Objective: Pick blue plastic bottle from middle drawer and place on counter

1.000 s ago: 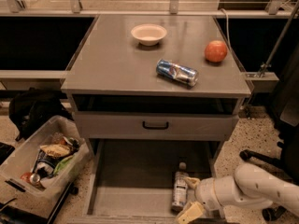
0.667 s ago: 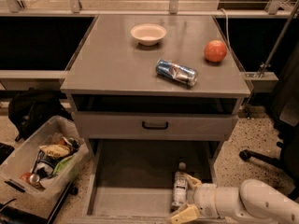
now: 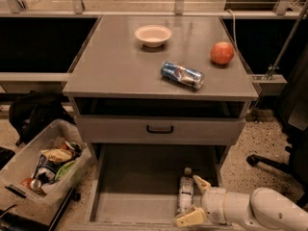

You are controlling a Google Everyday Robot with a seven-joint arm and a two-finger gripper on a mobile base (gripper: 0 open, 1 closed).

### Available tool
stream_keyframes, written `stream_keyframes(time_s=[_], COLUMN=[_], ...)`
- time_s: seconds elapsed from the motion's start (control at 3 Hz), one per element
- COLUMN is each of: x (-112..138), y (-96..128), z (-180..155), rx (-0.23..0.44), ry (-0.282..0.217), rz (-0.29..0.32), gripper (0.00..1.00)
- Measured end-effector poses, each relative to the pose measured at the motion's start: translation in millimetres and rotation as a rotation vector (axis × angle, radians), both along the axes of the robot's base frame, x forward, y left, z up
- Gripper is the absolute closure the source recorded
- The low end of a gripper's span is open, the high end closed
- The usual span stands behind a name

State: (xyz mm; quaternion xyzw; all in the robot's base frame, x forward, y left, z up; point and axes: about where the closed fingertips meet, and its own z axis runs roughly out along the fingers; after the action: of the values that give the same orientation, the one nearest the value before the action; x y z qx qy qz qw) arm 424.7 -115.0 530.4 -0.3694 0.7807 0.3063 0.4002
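Observation:
The blue plastic bottle (image 3: 186,192) lies on the floor of the open middle drawer (image 3: 130,177), near its right front, cap pointing away from me. My gripper (image 3: 196,200) reaches in from the lower right. Its two pale fingers are spread, one fingertip (image 3: 201,183) beside the bottle's right shoulder, the other (image 3: 188,218) at the bottle's base. The fingers span most of the bottle's length, open. The counter (image 3: 115,66) is the grey cabinet top above.
On the counter are a white bowl (image 3: 153,35), a dented blue can (image 3: 182,75) and a red apple (image 3: 222,53). A closed drawer front with black handle (image 3: 160,129) is above the open drawer. A clear bin of trash (image 3: 43,167) stands at left. A chair base (image 3: 269,162) is at right.
My arm has slid lower in the view, and the gripper has come around the bottle's lower end. The bottle has not moved.

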Motion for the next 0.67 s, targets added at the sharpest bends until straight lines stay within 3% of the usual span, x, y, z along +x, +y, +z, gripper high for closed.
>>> stream_keyframes(time_s=[0.33,0.67], x=[-3.3,15.0], y=[3.7,-7.2], z=[-3.2,-25.8], rx=[0.002,-0.028], ry=[0.011,0.045], rz=[0.018,-0.068], gripper=[0.0,0.0])
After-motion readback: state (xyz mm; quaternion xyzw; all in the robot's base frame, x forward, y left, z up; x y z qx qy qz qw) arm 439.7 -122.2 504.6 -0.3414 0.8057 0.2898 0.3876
